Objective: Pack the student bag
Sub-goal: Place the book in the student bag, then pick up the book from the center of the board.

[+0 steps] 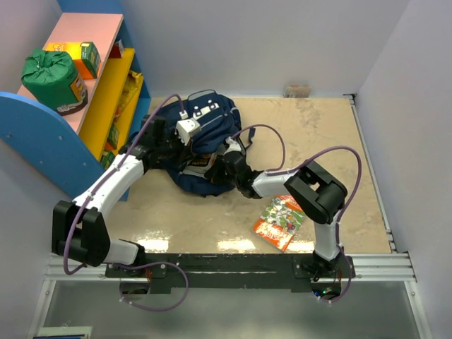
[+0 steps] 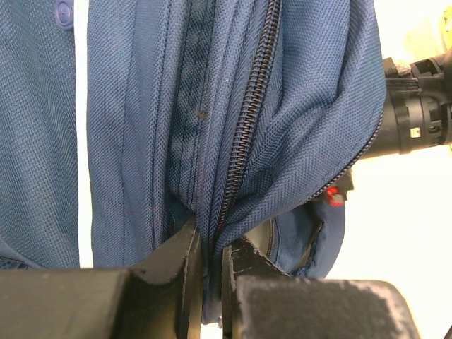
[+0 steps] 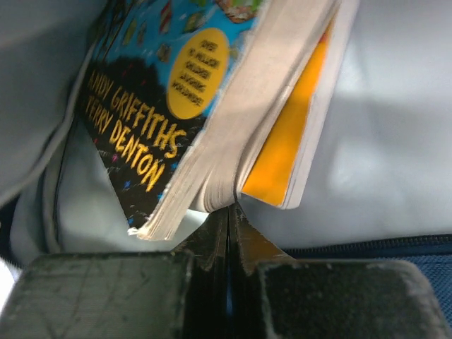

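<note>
Leftmost, off the counter's (image 1: 339, 134) left edge, a blue and yellow shelf (image 1: 106, 85) carries a green sack (image 1: 53, 74) with an orange box (image 1: 88, 58) beside it on the top tier. Next to the shelf, the left gripper (image 2: 212, 247) reaches onto the left side of the student bag (image 1: 212, 116). Its jaws are almost closed, with only a slit between them, and a fold of navy fabric beside the zipper (image 2: 247, 120) is pinched in that slit. The bag lies slumped on the counter near the far edge, left of centre, with its white patches facing up. The right gripper (image 3: 229, 219) enters the bag from the right, low on its near side. Its jaws are drawn nearly together on the lower edge of a paperback (image 3: 152, 113) with a blue and black cover and yellow lettering, which stands against the bag's pale grey lining (image 3: 395, 141). A yellow and white panel sits just behind the pages. Further right, a colourful picture book (image 1: 280, 217) lies flat near the counter's near edge, apart from the bag and just beside the right arm's elbow.
</note>
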You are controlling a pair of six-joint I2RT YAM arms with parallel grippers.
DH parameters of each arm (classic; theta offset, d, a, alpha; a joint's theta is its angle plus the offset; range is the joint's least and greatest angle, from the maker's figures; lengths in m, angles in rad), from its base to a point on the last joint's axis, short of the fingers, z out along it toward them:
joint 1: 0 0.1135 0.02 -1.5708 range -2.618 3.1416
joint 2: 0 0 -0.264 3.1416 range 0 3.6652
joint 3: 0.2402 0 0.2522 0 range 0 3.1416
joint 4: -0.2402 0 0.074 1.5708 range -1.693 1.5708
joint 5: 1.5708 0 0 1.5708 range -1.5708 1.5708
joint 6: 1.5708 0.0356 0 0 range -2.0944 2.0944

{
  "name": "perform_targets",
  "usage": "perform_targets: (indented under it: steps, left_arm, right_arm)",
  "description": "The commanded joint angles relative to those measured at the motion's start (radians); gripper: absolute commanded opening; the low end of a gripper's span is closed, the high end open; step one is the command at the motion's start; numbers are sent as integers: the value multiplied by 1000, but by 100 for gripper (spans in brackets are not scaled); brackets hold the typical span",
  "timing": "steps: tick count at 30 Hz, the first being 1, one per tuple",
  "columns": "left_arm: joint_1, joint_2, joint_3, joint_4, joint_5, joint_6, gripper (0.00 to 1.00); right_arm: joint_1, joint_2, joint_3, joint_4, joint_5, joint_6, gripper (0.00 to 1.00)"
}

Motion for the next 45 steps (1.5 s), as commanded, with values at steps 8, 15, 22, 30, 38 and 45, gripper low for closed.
perform_targets:
  steps: [8, 15, 22, 30, 38, 45]
  left_arm:
    - [-12, -106, -16, 88, 98, 46, 0]
    - [-11, -119, -34, 99, 102, 59, 0]
    - [-12, -148, -46, 107, 111, 49, 0]
    - [-11, -168, -57, 120, 121, 45, 0]
    - [-11, -179, -65, 117, 122, 60, 0]
    - [-11, -178, -62, 113, 122, 68, 0]
  right_arm:
    - [-29, -141, 168, -387, 266, -22, 13]
    - [-119, -210, 254, -1013, 218, 51, 0]
    - [-138, -472, 73, -1153, 308, 131, 93]
    - [-107, -460, 74, -1380, 430, 251, 99]
    - [-11, -391, 30, -1397, 420, 367, 98]
    - [-6, -346, -29, -1408, 460, 398, 97]
